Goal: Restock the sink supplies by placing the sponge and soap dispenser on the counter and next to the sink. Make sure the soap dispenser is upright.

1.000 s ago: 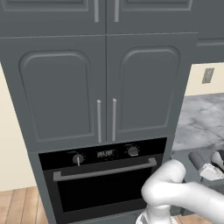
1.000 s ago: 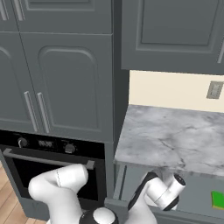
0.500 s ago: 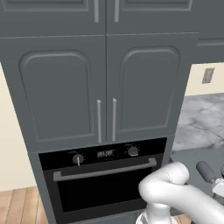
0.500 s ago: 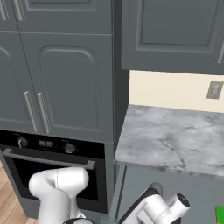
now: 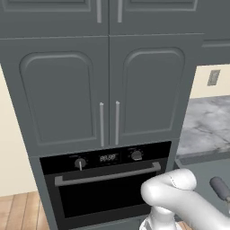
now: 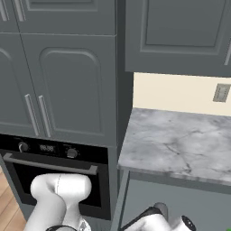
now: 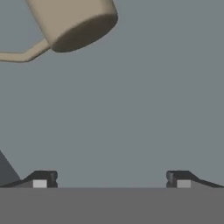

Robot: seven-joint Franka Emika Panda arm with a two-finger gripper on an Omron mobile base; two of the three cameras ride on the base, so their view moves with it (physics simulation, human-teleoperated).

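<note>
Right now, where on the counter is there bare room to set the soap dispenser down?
The marble counter is bare across the stretch between the tall oven cabinet and the beige wall with the outlet. Its front edge is free too. In the hand view, the open gripper sits near the beige pump top.
</note>
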